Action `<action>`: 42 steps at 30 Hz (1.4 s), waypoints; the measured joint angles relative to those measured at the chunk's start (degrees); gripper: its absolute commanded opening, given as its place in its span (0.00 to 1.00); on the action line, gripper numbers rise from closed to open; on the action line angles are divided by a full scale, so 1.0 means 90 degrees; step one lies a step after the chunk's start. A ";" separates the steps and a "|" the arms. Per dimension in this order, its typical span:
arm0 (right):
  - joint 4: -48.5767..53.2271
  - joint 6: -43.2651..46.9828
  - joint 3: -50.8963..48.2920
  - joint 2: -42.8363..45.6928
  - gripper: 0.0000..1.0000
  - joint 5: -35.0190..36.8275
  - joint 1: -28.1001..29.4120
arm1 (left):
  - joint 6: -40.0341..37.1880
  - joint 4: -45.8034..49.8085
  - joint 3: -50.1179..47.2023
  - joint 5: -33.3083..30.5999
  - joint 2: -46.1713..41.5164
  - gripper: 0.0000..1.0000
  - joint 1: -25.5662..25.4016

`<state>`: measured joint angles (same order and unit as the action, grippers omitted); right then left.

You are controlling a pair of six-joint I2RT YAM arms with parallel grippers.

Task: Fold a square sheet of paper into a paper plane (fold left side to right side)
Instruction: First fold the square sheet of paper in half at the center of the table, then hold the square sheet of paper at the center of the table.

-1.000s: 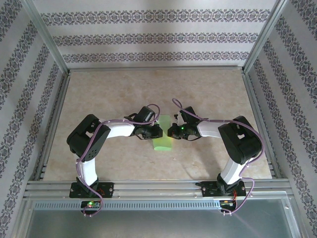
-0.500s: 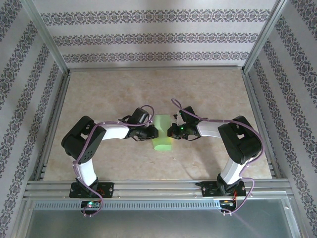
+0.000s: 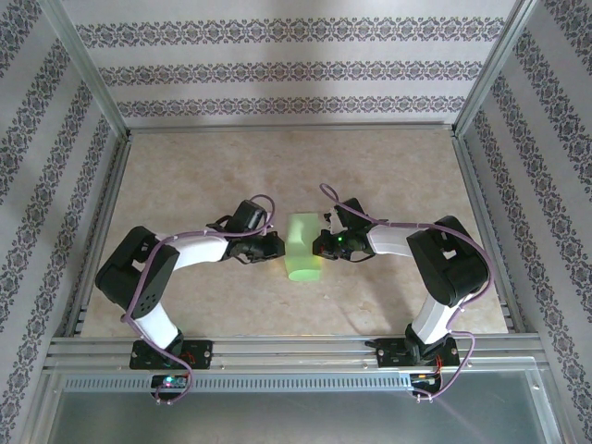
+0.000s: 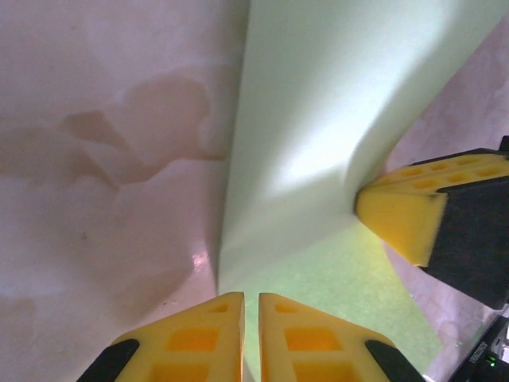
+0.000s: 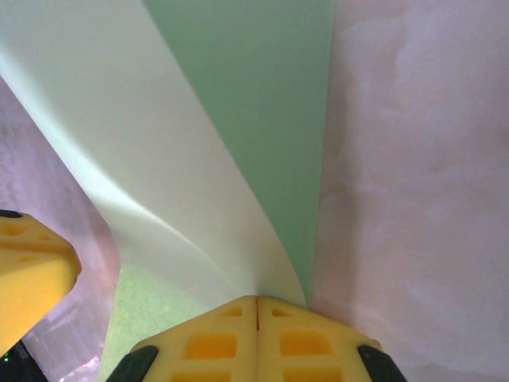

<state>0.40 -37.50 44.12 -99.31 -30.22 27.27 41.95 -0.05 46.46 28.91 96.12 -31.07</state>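
The square sheet of paper (image 3: pixel 302 250) is light green and lies mid-table, folded over on itself into a narrow upright band. In the left wrist view the paper (image 4: pixel 318 119) fills the space ahead, its curled left edge just beyond my left gripper (image 4: pixel 250 306). That gripper (image 3: pixel 278 248) sits just left of the sheet, its jaws a thin slit apart with nothing between them. My right gripper (image 3: pixel 318 245) is at the sheet's right edge. The right wrist view has it (image 5: pixel 256 302) shut where the pale upper flap (image 5: pixel 183 183) curves into its tips. Its yellow fingers (image 4: pixel 402 219) dent the flap.
The beige table (image 3: pixel 277 166) is bounded by aluminium posts and patterned walls on three sides. A metal rail (image 3: pixel 296 350) carrying both arm bases runs along the near edge. Both forearms lie low, pointing inward at the paper.
My left arm has drawn back to the left, off the paper, its elbow swinging outward and its jaws closing slightly. More of the folded sheet now shows. The right arm has not moved.
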 measured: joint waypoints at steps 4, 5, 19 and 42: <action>0.0002 -0.0002 0.0002 0.0000 0.00 0.0022 0.0022 | -0.0002 -0.0012 0.0318 0.0109 0.0143 0.13 -0.0078; 0.0005 -0.0002 0.0005 0.0000 0.00 0.0039 0.0029 | -0.0005 -0.0024 0.0413 0.0131 0.0216 0.12 -0.0102; 0.0005 -0.0002 0.0005 0.0000 0.00 0.0051 0.0041 | -0.0163 -0.0019 0.0765 0.0335 0.1073 0.12 -0.0291; 0.0005 -0.0136 0.0729 -0.0022 0.00 0.0010 0.0075 | -0.0165 0.0029 0.0814 0.0338 0.1115 0.12 -0.0294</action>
<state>0.45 -38.72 50.68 -99.50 -30.13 27.94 40.47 0.21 53.78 31.94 106.15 -33.71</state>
